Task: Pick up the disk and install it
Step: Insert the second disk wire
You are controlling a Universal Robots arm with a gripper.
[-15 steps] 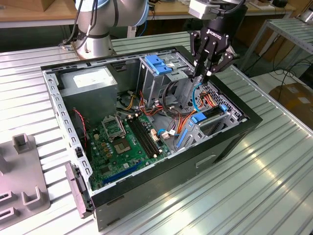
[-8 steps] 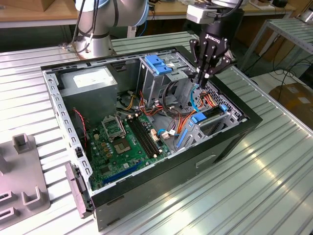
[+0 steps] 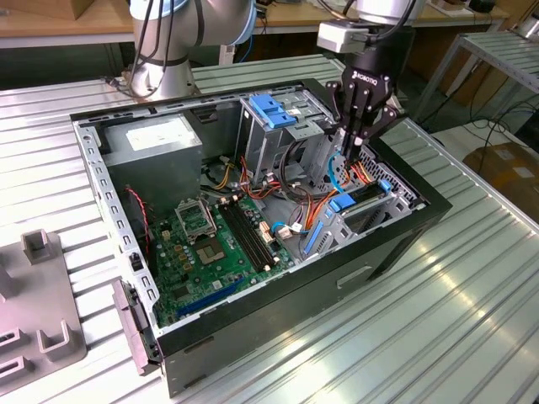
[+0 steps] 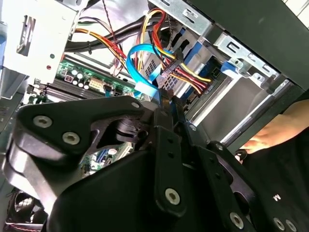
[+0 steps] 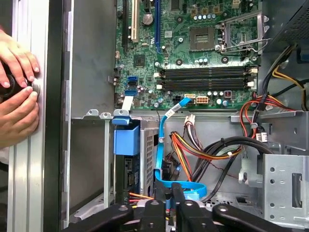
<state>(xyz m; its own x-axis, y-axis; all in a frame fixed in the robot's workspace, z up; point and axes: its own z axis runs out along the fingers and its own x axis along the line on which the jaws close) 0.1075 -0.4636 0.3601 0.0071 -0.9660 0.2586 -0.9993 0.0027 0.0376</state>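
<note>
So the tool (image 3: 357, 139) is down inside the open computer case (image 3: 253, 337), over by the drive bays on the exterior view's right side, hanging right among the cable mess. Its fingers (image 5: 164, 203) look nearly closed with the blue cable between them, so I'd call it holding the cable.

The disk (image 5: 126, 159) seems to be already sitting in the lower bay. You can see its blue carrier rail (image 3: 344, 204) in the exterior view, and in the first wrist view the blue frame with the drive edge tucked into the slot. Hard to say if it's fully seated though, the angle isn't great.

What worries me: the blue flat cable (image 5: 161, 145) runs between the fingertips, and the red/yellow power wires (image 4: 186, 72) are just beside them. Any sideways drift could snag a cable and yank a connector loose. Also a person's hands (image 5: 17, 92) are on the tabletop's rail (image 5: 36, 159) just beside the case, near enough to be a pinch risk if the arm swings out that way.
</note>
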